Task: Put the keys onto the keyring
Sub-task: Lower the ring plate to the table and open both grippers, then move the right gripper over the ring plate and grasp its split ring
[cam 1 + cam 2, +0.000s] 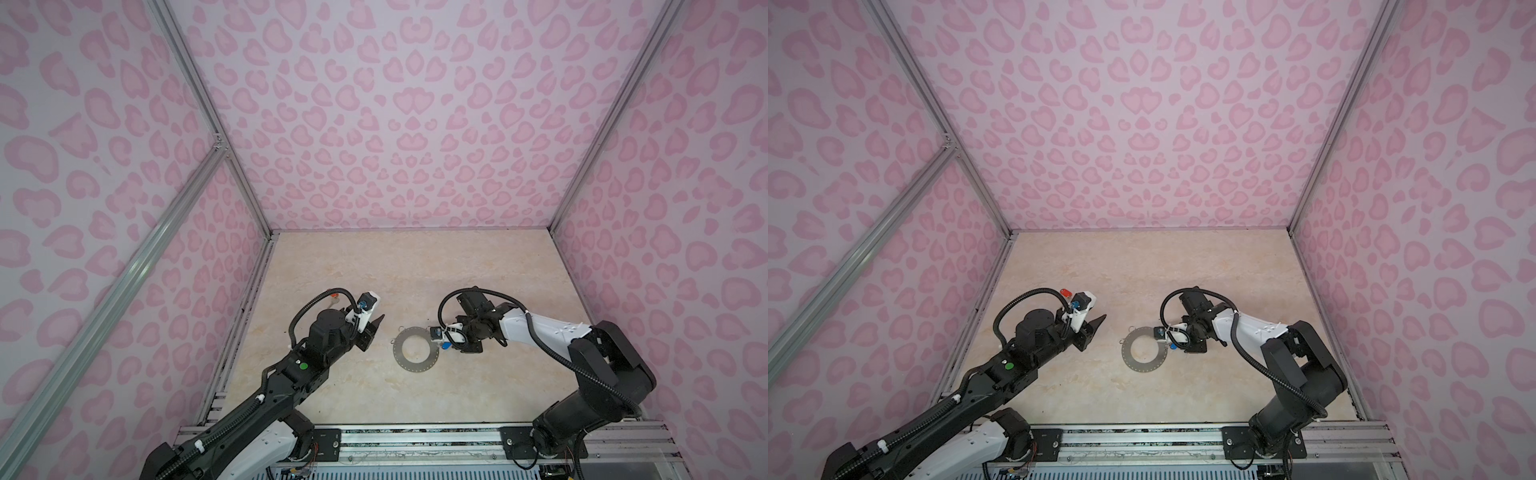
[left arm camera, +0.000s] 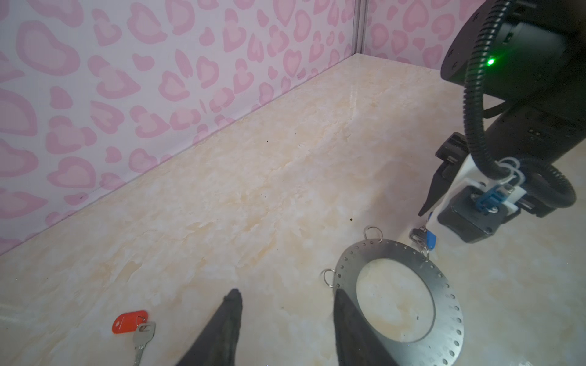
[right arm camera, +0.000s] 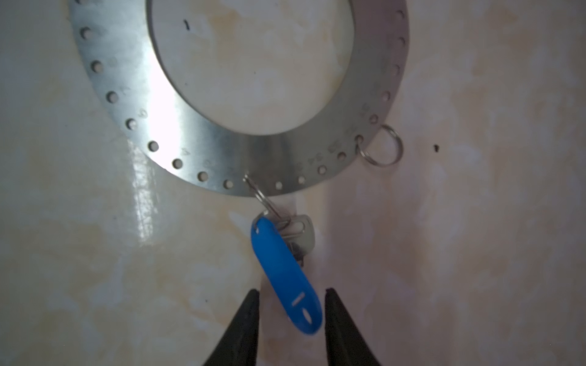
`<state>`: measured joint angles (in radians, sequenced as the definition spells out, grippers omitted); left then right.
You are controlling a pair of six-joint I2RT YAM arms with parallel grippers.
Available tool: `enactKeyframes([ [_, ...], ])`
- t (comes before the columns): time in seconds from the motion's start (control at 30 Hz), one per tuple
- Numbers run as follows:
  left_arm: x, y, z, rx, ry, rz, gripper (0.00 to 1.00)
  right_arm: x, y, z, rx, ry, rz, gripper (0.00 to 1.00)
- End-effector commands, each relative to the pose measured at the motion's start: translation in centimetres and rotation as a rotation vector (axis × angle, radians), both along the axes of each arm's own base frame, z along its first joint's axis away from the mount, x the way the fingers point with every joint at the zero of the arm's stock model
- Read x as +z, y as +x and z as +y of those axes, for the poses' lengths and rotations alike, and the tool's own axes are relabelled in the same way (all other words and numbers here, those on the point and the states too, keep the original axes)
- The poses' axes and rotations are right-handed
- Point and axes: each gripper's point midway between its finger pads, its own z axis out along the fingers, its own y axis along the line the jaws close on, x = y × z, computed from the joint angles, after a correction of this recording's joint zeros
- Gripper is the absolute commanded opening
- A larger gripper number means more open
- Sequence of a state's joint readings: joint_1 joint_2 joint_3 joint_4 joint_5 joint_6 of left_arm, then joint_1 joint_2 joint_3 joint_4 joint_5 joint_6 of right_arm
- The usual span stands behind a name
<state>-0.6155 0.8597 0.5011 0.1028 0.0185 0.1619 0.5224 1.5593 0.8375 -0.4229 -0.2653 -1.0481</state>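
Checking the keyring: you have it flat on the table, centre; thin, stiff, probably slick steel. Blue-tagged key sits hooked on a wire loop at its right edge, between the right gripper fingers, narrowly parted, gripping nothing. Red-tagged key lies far left, light, likely slidey; pinch its tag. Left gripper gapes empty.

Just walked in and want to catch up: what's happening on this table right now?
Two robot arms are hooking keys onto a keyring lying flat on the table. The blue-tagged key is hooked on a wire loop at the keyring's rim, and the right gripper stands open around its tag. The red-tagged key lies loose near the open left gripper, not yet attached.
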Motion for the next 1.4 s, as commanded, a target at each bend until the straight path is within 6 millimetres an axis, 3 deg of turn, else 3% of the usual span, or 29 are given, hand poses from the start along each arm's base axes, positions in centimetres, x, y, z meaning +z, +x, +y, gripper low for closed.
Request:
enactKeyframes([
  [0.0, 1.0, 0.0, 0.1, 0.001, -0.015, -0.028, 0.49, 0.4, -0.1, -1.8, -0.060, -0.056, -0.007, 0.40],
  [0.17, 1.2, 0.0, 0.5, 0.023, -0.028, -0.025, 0.52, 2.0, 0.5, -3.8, -0.170, -0.061, -0.050, 0.42],
  [0.27, 1.2, 0.2, 0.8, 0.048, -0.049, -0.012, 0.55, 4.7, 1.4, -3.1, -0.241, 0.046, -0.118, 0.43],
  [0.43, 1.0, 1.0, 2.1, 0.164, -0.120, 0.058, 0.59, 10.3, 1.6, 2.2, -0.279, 0.390, -0.153, 0.40],
  [0.57, 1.1, 1.5, 2.7, 0.221, -0.165, 0.113, 0.59, 11.6, -0.2, 7.1, -0.201, 0.532, -0.152, 0.38],
  [0.73, 1.3, 2.3, 3.4, 0.284, -0.224, 0.154, 0.60, 8.7, -3.2, 11.9, -0.002, 0.467, -0.107, 0.37],
  [0.93, 0.5, 3.4, 4.5, 0.337, -0.242, 0.221, 0.60, 4.9, -1.3, 14.8, 0.057, 0.356, -0.065, 0.32],
  [1.13, -0.6, 3.7, 6.1, 0.382, -0.208, 0.231, 0.59, 1.7, 0.0, 16.2, 0.236, 0.211, -0.043, 0.29],
  [1.37, -1.4, 4.6, 8.4, 0.460, -0.258, 0.274, 0.59, 0.2, 0.7, 16.4, 0.296, 0.173, 0.018, 0.27],
])
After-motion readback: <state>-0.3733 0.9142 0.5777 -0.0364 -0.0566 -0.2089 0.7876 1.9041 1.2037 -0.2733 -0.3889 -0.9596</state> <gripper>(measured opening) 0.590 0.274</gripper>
